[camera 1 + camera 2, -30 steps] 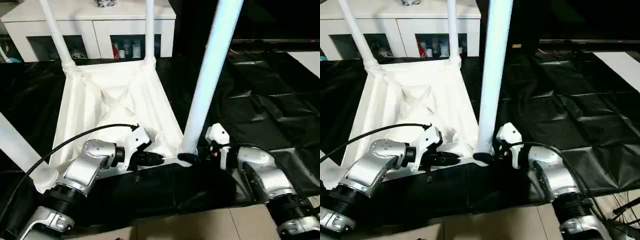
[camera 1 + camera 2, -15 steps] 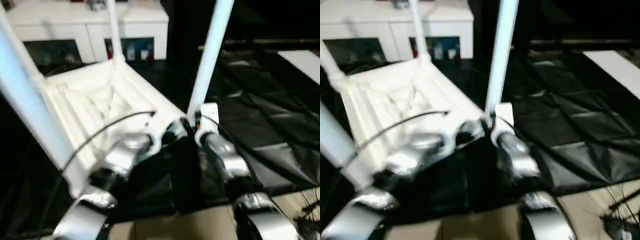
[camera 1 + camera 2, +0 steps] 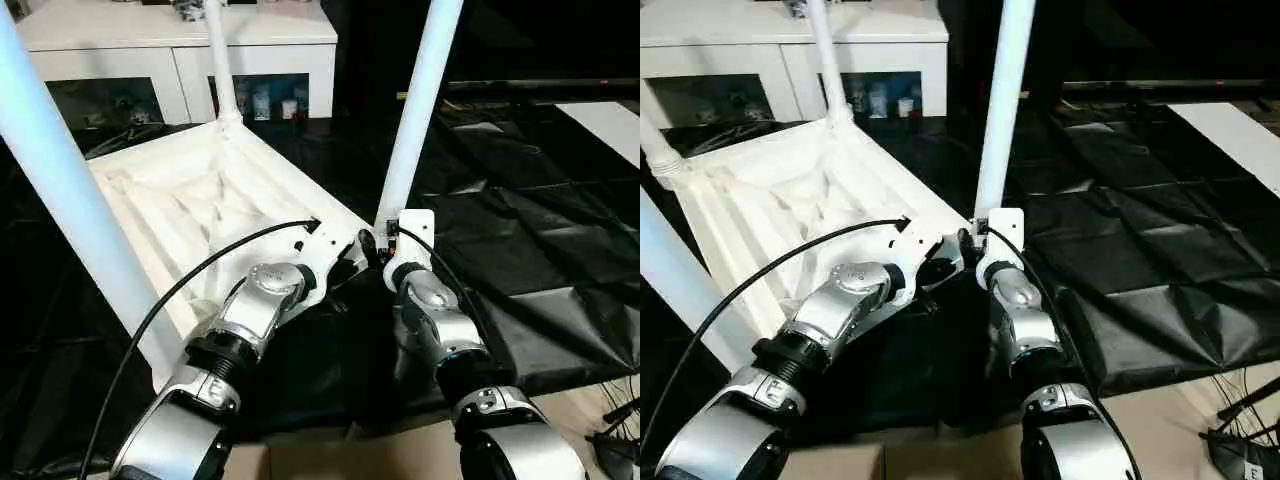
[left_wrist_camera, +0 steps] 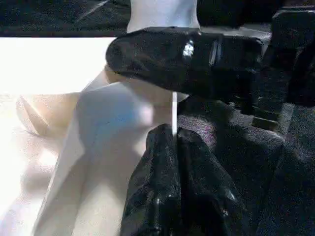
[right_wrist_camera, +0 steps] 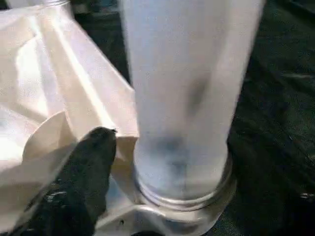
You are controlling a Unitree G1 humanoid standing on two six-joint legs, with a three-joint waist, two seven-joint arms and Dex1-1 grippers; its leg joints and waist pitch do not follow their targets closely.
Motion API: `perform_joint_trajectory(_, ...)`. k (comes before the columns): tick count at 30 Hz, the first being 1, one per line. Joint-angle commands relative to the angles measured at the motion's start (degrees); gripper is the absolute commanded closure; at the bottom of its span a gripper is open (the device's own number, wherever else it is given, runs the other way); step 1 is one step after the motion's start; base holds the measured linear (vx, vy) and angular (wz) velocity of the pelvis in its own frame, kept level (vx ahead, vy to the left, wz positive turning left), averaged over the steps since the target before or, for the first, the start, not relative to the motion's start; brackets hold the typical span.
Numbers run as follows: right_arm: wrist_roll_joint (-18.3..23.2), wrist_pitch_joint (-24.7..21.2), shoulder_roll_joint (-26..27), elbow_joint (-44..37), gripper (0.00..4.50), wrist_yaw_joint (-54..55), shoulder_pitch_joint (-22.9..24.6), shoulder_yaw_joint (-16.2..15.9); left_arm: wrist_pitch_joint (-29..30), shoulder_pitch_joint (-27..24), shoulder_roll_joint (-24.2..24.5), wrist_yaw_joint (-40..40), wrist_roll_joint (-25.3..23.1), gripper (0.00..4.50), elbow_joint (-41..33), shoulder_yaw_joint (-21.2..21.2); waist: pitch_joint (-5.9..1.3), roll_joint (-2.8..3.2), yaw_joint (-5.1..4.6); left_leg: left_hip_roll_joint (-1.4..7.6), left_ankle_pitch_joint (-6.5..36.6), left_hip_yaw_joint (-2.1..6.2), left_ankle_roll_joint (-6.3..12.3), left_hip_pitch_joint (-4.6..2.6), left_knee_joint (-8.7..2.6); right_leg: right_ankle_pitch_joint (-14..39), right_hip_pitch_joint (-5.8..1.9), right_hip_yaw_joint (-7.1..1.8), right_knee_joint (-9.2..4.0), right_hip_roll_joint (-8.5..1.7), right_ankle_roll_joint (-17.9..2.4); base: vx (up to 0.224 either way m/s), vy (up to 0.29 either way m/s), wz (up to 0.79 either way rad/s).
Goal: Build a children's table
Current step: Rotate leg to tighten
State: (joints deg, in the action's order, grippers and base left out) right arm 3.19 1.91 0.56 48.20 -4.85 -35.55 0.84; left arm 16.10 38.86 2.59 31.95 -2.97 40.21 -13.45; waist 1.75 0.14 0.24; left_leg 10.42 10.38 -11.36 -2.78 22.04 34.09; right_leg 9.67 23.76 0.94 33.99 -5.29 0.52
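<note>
Black sheeting (image 3: 520, 250) underlies the upturned table (image 3: 190, 200); left gripper (image 4: 174, 142) pinched on its thin rim, right gripper (image 3: 378, 243) spread around leg (image 3: 415, 120), which may tilt if unseated.

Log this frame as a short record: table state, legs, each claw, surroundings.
table top: white plastic rectangular top, upside down on black sheeting, ribbed underside up
legs: white tapered tube legs standing in corner sockets; near-right leg beside both claws
left claw: shut, fingers pressed together at the top's thin edge by that corner
right claw: at the base of the near-right leg; one black finger beside the socket, grip unclear
background: white cabinet with glass doors
</note>
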Motion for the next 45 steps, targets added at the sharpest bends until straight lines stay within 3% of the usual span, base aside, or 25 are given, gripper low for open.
perform_joint_trajectory(1,-1.7,1.4,-0.9,-1.9,0.60,-2.9,0.3,-2.2,-0.4,-1.6,0.3,1.9,0.0,4.50,0.9,-1.1,-2.96,-0.16,0.16,1.83,18.7,1.06,1.16,-0.83,-4.72,15.6,-2.05,-0.76,-4.53,-1.79,-9.9,0.000,0.000,0.00)
perform_joint_trajectory(6,-2.0,3.4,-7.4,-7.7,0.60,-14.0,3.4,-4.4,-1.7,-2.8,2.6,5.2,0.4,4.50,-0.6,-1.3,-3.09,-0.37,0.48,1.89,16.3,0.94,3.07,-0.64,-4.46,11.4,-2.47,-0.75,-4.22,-1.75,-10.9,0.000,0.000,0.00)
perform_joint_trajectory(9,1.0,3.3,-11.2,-11.0,0.60,-23.2,5.3,-4.2,-2.2,-3.6,4.2,8.1,0.9,4.50,-1.9,-1.3,-2.98,-0.43,0.59,2.01,16.1,0.91,4.46,-0.57,-4.39,12.0,-2.59,-0.80,-4.27,-1.93,-11.8,0.000,0.000,0.00)
perform_joint_trajectory(13,5.2,2.1,-15.8,-15.4,0.60,-35.0,7.9,-4.7,-3.6,-5.5,6.6,14.6,2.5,4.50,-4.9,-2.0,-2.81,-0.51,0.58,2.16,17.8,1.00,4.50,-0.60,-4.58,15.4,-2.47,-0.76,-4.56,-1.91,-11.7,0.000,0.000,0.00)
perform_joint_trajectory(19,7.6,0.0,-21.3,-19.4,0.60,-47.8,10.9,-6.6,-3.4,-9.3,12.0,26.6,6.3,4.50,-13.4,-3.6,-2.65,-0.63,0.59,2.39,18.9,1.06,4.05,-0.60,-4.77,17.9,-2.12,-0.90,-4.68,-1.98,-11.6,0.000,0.000,0.00)
perform_joint_trajectory(23,7.4,-0.6,-22.0,-19.7,0.60,-49.6,11.4,-7.2,-2.3,-10.3,13.6,29.5,6.9,4.50,-16.2,-4.1,-2.81,-0.37,1.05,2.58,17.2,0.93,3.89,-0.92,-4.79,14.4,-1.95,-0.97,-4.17,-1.84,-12.6,0.000,0.000,0.00)
perform_joint_trajectory(27,6.9,-0.7,-21.7,-19.7,0.60,-50.8,11.6,-8.4,-1.7,-10.9,14.1,30.3,7.0,4.50,-17.4,-4.3,-2.94,-0.51,1.63,2.52,14.1,0.69,4.53,-0.98,-4.52,9.5,-2.16,-0.99,-3.73,-1.85,-13.6,0.000,0.000,0.00)
perform_joint_trajectory(37,6.0,-1.6,-20.8,-18.5,0.60,-51.3,10.8,-9.5,-0.3,-11.4,14.4,30.8,7.2,4.50,-19.0,-4.3,-2.86,-0.44,1.72,2.45,14.5,0.76,3.91,-0.93,-4.60,11.6,-2.25,-1.01,-3.86,-1.91,-12.9,0.000,0.000,0.00)
perform_joint_trajectory(38,5.8,-1.3,-21.0,-18.4,0.86,-51.4,10.8,-9.7,-0.3,-11.4,14.5,30.8,7.2,4.50,-19.0,-4.3,-2.86,-0.34,1.71,2.45,14.5,0.78,3.83,-0.94,-4.62,11.3,-2.27,-1.00,-3.85,-1.90,-12.9,0.000,0.000,0.00)
perform_joint_trajectory(45,5.7,-1.7,-21.2,-18.4,1.38,-51.9,11.2,-9.7,0.1,-11.2,14.7,30.8,6.9,4.50,-19.0,-4.2,-2.98,-0.41,1.74,2.36,13.0,0.73,4.48,-0.85,-4.38,9.1,-2.48,-0.97,-3.62,-1.91,-13.6,0.000,0.000,0.00)
